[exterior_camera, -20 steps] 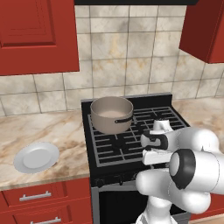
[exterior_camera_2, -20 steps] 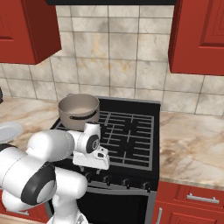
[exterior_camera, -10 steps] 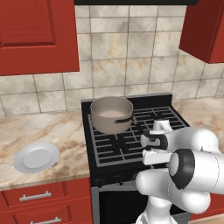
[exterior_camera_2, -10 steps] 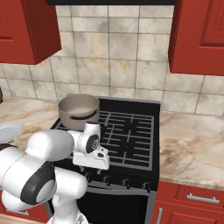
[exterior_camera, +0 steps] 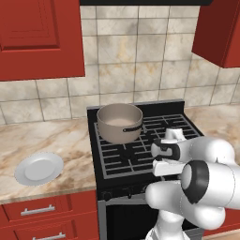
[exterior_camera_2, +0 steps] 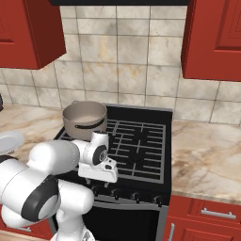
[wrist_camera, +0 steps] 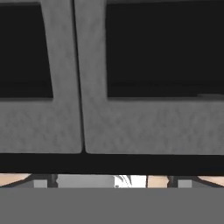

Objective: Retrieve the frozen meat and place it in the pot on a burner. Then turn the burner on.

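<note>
Where the marbled counter is running under the red upper cabinet, notes are going left to right.
Plate: round, white, lying flat on that counter near its front edge, well apart from the stove.
Drawers: red fronts with silver pulls, sitting under the counter.
Pot: tan-grey, standing upright on the rear left of the cooktop; its pale inside is showing, and its dark side handle is facing the front.
Burner: the one beneath the pot is hiding under it, so no detail is showing.
Grates: grey gridded iron, covering the cooktop; the front left section just before the pot is lying bare.
Knobs: a row of dark dials sitting along the stove's front edge, just below the robot's hand.
Arm: white with dark joints, folding low in front of the stove, wrist hanging at the front edge of the cooktop.
Gripper: pointing at grey speckled bars framing black panels, very close; the two tips are standing far apart at the bottom of the hand view, nothing between them.
Right counter: marbled, running beside the stove under another red cabinet.
</note>
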Tool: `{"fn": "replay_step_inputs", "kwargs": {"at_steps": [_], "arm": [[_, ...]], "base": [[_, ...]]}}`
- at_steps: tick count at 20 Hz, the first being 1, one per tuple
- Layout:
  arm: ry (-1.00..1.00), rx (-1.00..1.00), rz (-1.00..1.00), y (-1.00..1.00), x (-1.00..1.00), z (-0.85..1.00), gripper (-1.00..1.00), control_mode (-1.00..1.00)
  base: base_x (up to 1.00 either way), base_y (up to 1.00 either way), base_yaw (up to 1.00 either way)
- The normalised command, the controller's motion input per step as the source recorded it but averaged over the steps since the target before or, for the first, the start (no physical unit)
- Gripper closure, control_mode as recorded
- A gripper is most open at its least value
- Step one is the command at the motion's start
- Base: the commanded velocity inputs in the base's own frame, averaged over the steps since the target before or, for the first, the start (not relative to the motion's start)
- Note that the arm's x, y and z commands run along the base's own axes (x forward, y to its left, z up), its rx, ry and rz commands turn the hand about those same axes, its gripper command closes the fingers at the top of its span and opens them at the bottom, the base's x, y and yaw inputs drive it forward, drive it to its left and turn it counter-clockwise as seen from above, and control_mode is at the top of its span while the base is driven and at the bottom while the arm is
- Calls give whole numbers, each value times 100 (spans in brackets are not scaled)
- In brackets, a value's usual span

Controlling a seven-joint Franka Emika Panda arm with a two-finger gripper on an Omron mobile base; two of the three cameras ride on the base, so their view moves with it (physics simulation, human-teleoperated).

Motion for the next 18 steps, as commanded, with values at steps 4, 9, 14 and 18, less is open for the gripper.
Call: {"fn": "replay_step_inputs", "kwargs": {"at_steps": [4, 9, 14, 18], "arm": [[-6, 2, 0, 22, -6, -8, -100, -100], [0, 0, 0, 18, -3, -1, -100, -100], [0, 0, 0, 3, 0, 0, -100, -100], [0, 0, 0, 0, 0, 0, -100, -100]], "base": [[0, 0, 0], [0, 0, 0], [0, 0, 0], [0, 0, 0]]}}
